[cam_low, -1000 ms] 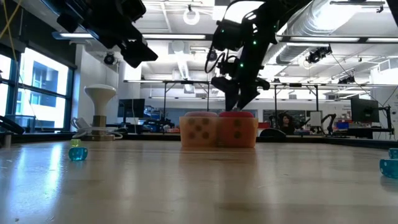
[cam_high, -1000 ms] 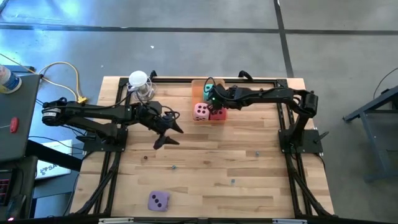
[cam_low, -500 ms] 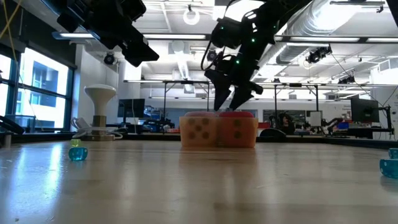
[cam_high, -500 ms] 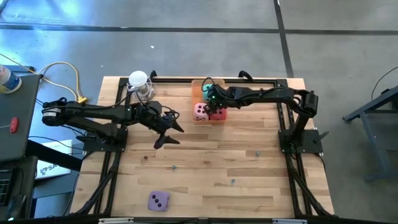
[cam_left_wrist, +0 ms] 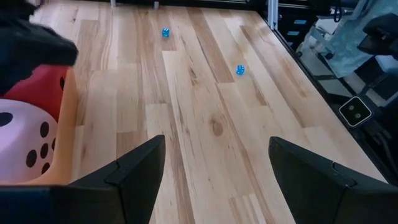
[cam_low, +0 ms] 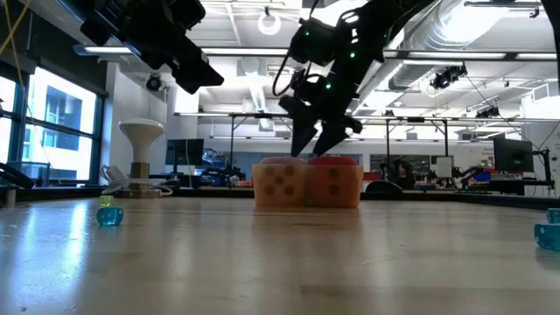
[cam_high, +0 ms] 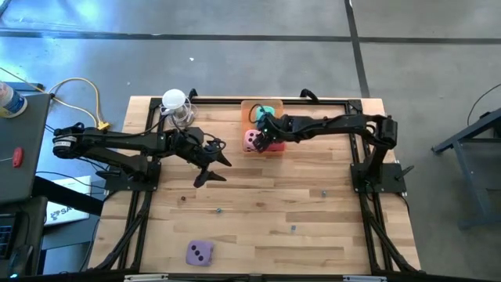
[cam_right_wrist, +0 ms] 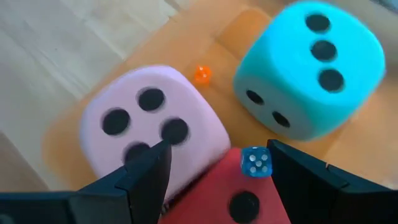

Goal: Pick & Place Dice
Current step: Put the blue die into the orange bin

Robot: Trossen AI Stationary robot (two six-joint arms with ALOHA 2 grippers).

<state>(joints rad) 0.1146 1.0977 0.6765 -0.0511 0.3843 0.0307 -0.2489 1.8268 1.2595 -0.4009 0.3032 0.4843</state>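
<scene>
Purple die (cam_high: 199, 251) lies alone at table's near edge, well apart from both; left pincer (cam_high: 213, 163) nearer, open, empty. Right pincer (cam_high: 267, 135) open, empty, above tray (cam_high: 249, 108).

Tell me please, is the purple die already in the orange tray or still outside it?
Outside. The purple die lies alone on the wood near the table's front edge, far from the orange tray holding the other dice.
</scene>
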